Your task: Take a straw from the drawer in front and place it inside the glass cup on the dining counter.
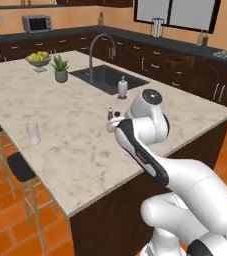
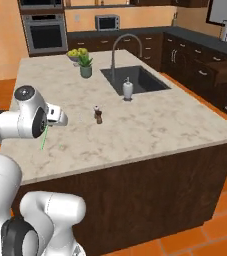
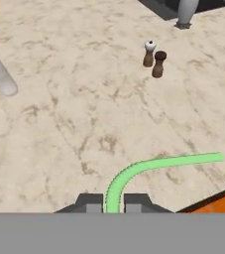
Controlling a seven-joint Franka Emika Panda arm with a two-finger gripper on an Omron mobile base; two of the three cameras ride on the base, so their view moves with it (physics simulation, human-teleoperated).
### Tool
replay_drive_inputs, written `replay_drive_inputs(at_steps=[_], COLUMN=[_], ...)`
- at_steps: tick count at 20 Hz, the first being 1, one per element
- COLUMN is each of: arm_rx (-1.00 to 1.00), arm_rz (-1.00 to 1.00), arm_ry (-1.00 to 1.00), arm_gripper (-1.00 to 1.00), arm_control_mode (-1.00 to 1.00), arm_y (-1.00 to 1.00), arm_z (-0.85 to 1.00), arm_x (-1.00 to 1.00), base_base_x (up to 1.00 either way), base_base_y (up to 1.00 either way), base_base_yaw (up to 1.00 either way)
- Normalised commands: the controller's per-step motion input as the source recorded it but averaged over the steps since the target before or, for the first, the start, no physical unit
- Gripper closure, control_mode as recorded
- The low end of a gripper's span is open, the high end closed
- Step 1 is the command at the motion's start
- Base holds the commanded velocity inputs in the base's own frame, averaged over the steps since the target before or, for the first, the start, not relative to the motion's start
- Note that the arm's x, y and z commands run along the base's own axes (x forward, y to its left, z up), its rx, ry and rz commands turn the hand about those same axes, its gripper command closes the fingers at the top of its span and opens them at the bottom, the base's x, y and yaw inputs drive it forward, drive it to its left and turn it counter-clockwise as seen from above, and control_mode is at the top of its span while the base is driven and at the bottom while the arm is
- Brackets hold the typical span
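Light-green plastic shows between the two dark tips of the claw (image 3: 112, 202), which are pinched nearly shut on the straw (image 3: 148, 166). In the hand view the straw rises from the tips, curves sharply and runs off to one side, so the grip sits near one end and most of its length juts out free; that should leave a long stretch to lower into a cup. In the right base view it reads as a thin green line hanging below the hand, above the pale stone.

The straw is slim and of even width, with a rounded far end; its strong bend may partly come from the close camera.

Beneath the claw lies the dining counter (image 3: 84, 124), cream marble with brownish veins. The claw hangs near the counter's front edge, apparently on the way from drawer to cup. The glass cup (image 1: 33, 133) stands upright well away to the robot's left, near the stools' side, clear and straight-sided. A pair of small shakers (image 3: 154, 59) stands further in, and beyond them a white soap bottle (image 1: 122, 88) beside the sink (image 1: 107, 77).
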Motion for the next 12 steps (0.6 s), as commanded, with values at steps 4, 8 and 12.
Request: replay_drive_inputs(at_steps=[4, 8, 12], arm_rx=[0.00, 0.00, 0.00], arm_rz=[0.00, 0.00, 0.00], arm_ry=[0.00, 0.00, 0.00], arm_gripper=[1.00, 1.00, 1.00], arm_control_mode=[1.00, 1.00, 1.00], arm_y=[0.00, 0.00, 0.00], arm_z=[0.00, 0.00, 0.00], arm_x=[0.00, 0.00, 0.00], base_base_x=[-0.50, -0.29, -0.11], base_base_y=[1.00, 0.96, 0.93], base_base_yaw=[-0.42, -0.49, -0.52])
